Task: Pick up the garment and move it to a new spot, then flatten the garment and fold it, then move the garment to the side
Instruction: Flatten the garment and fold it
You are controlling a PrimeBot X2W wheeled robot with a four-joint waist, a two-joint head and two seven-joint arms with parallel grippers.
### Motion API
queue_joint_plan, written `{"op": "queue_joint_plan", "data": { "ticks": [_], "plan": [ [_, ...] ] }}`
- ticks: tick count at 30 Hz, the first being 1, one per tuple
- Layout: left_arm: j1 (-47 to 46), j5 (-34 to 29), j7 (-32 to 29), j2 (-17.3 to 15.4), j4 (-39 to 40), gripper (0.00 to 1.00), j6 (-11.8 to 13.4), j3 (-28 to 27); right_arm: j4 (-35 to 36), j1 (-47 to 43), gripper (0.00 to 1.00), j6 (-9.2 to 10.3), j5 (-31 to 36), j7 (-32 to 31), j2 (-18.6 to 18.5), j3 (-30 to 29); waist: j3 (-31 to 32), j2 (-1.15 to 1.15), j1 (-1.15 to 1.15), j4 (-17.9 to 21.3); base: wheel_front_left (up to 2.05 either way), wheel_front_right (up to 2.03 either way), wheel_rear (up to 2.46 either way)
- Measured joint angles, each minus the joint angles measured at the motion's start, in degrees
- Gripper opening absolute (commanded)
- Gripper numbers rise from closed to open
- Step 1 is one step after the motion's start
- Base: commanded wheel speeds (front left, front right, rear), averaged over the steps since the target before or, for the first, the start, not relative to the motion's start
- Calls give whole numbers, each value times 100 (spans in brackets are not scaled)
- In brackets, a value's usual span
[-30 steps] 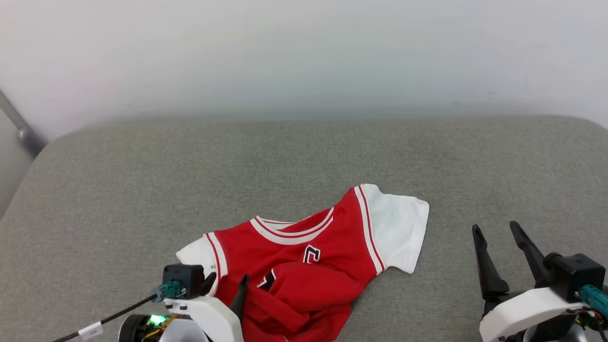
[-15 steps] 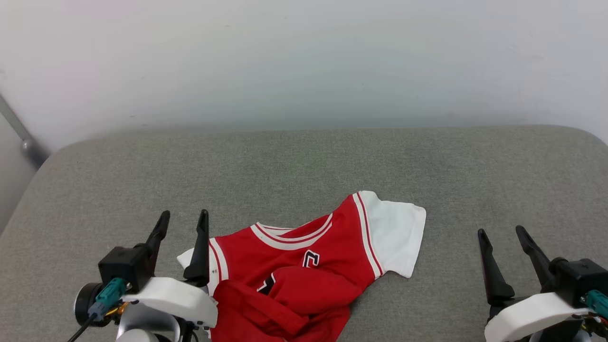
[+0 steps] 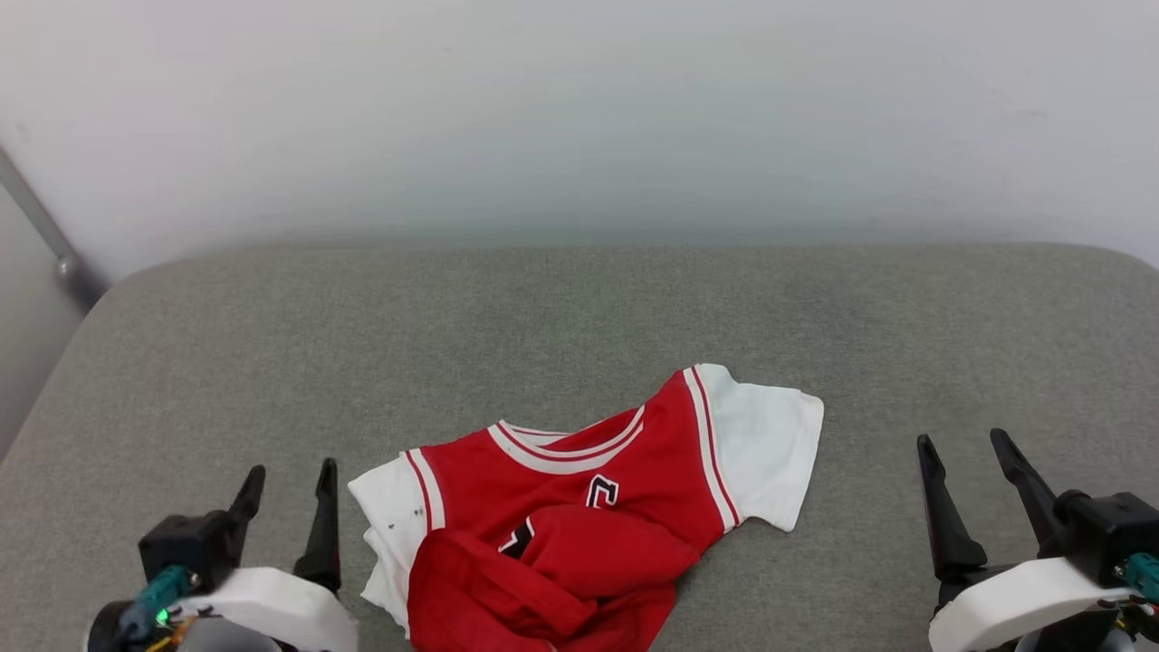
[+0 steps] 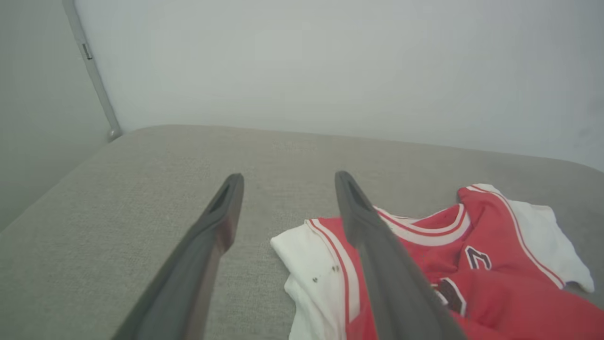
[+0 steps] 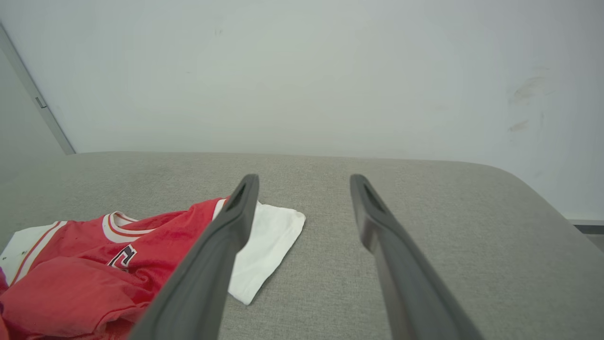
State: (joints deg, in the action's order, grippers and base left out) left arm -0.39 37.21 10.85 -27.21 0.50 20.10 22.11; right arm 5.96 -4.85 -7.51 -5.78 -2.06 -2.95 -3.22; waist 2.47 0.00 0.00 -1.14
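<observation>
Lettering (image 3: 601, 491) on the garment (image 3: 652, 462), black edged in white, lay partly under a fold and unreadable. The crumpled shirt sat at lower centre of the head view on grey upholstery (image 3: 579, 308). Spread and empty stood the left gripper (image 3: 292, 467) at lower left and the right gripper (image 3: 962, 439) at lower right.

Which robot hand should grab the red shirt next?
Probably the left hand: it is open, just beside a white sleeve of the garment. The right hand, also open, stands farther off, with bare grey cushion between.
</observation>
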Motion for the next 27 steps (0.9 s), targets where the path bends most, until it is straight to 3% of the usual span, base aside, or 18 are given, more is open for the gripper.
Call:
{"op": "queue_joint_plan", "data": {
  "ticks": [4,10,17,19,20,21,22,23,27],
  "plan": [
    [-274,287,-679,-335,-364,100,-385,33,34,9,100,0,0,-21,0,42,-115,0,0,-16,0,0,0],
    [-879,762,-2331,-642,-936,100,-1146,545,62,51,100,0,0,-41,0,58,-393,0,0,-6,0,0,0],
    [-1312,1046,-3655,-620,-1758,100,-1668,1112,-109,316,100,0,-37,104,-1,131,-817,0,0,185,0,0,0],
    [-1429,1070,-3882,-599,-1893,100,-1712,1182,-145,373,100,0,-38,116,-1,140,-870,0,0,224,0,0,0],
    [-1496,1101,-4012,-587,-1946,89,-1741,1223,-159,381,100,0,-38,138,-1,147,-889,0,0,243,0,0,0],
    [-1538,1128,-4085,-577,-1991,45,-1758,1236,-186,391,100,0,-38,151,0,156,-902,0,0,263,0,0,0],
    [-1552,1140,-4092,-555,-2027,18,-1758,1236,-204,399,100,0,-38,152,0,157,-912,0,0,280,0,0,0],
    [-1568,1137,-4088,-533,-2065,0,-1758,1237,-214,410,100,0,-38,155,-1,147,-918,0,0,294,0,0,0],
    [-1631,1045,-3889,-475,-2116,0,-1753,1257,-243,438,100,0,-38,170,-1,92,-908,0,1,283,0,0,0]
  ]
}}
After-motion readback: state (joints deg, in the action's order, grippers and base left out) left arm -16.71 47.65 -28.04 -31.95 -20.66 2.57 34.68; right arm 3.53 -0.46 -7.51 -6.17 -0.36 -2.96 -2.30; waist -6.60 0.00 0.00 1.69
